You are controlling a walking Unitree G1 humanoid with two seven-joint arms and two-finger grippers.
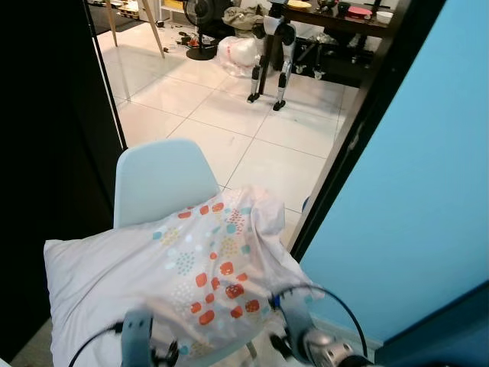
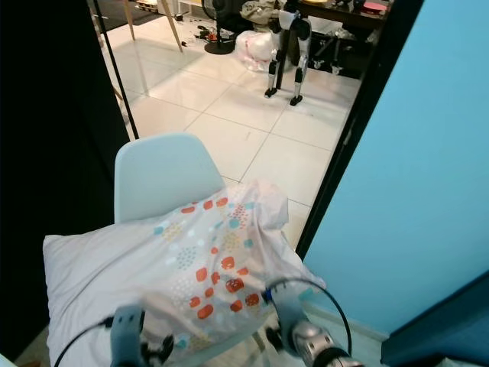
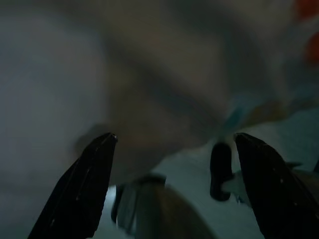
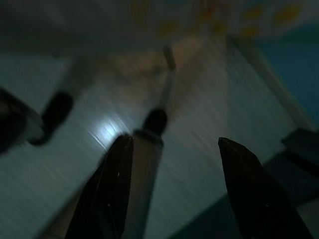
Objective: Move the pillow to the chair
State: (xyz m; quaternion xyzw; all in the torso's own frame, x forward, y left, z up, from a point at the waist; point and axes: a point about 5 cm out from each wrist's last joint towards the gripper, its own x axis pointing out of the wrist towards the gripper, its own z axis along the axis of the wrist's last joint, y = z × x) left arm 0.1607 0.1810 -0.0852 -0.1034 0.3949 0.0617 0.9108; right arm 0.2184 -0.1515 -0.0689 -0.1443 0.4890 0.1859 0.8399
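Robot lab or workshop: second humanoid [image 1: 273, 53] on white tiled floor [image 1: 229, 115]; cluttered dark bench [image 1: 344, 23].

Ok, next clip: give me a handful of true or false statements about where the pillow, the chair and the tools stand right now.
1. The pillow lies on the seat of the pale blue chair. True.
2. The pillow is plain white all over. False: it has a patch of red, orange and teal spots on it.
3. The left tool has its fingers spread apart with nothing between them. True.
4. The right tool is shut on a corner of the pillow. False: its fingers are apart, with the floor and a chair leg seen past them.
5. The chair stands in the middle of a carpeted room. False: it stands by a doorway, next to a blue wall, with a tiled floor beyond.
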